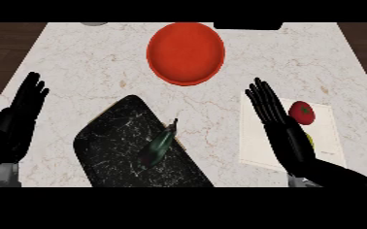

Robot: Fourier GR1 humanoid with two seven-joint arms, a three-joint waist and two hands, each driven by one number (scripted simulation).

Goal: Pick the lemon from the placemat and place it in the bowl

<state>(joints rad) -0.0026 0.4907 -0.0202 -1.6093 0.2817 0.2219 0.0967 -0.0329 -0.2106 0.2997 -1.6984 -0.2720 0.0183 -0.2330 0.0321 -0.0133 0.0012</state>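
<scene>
The counter (86, 63) is pale marble with faint tan veins; dark wood shows past its far corners. A smooth, round red bowl (186, 53) sits toward the far edge. On a pale rectangular placemat (252, 148) at the right lie a glossy red tomato (302, 112) and the lemon (309, 139), a yellow sliver mostly hidden behind the right robot hand (285, 132), which hangs over the mat with fingers straight. A black marbled board (111, 145) carries a dark green vegetable (158, 145). The left robot hand (22, 116) rests open at the left edge.
</scene>
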